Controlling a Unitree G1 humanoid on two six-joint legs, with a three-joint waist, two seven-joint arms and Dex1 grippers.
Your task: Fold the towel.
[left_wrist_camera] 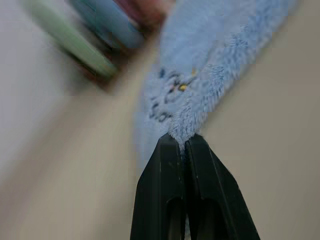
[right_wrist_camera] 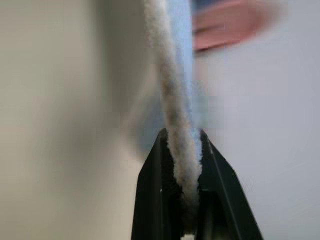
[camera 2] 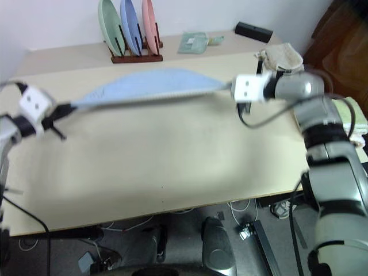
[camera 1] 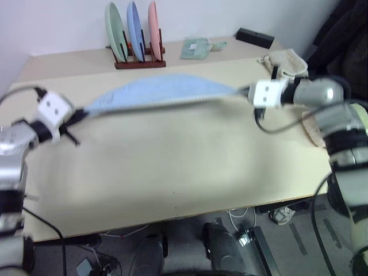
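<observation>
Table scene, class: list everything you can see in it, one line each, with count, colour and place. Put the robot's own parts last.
towel: one, light blue, stretched between both tools above the table's far half
table: one, beige, spanning the scene
plates: three, green, blue, pink, upright in rack at the far edge
rack: one, dark wood, far edge
bottle-like item: one, pale green, right of the rack
black box: one, far right corner
bunched towel: one, cream, right side
left tool: one, black fingers, shut on towel
right tool: one, black fingers, shut on towel
</observation>
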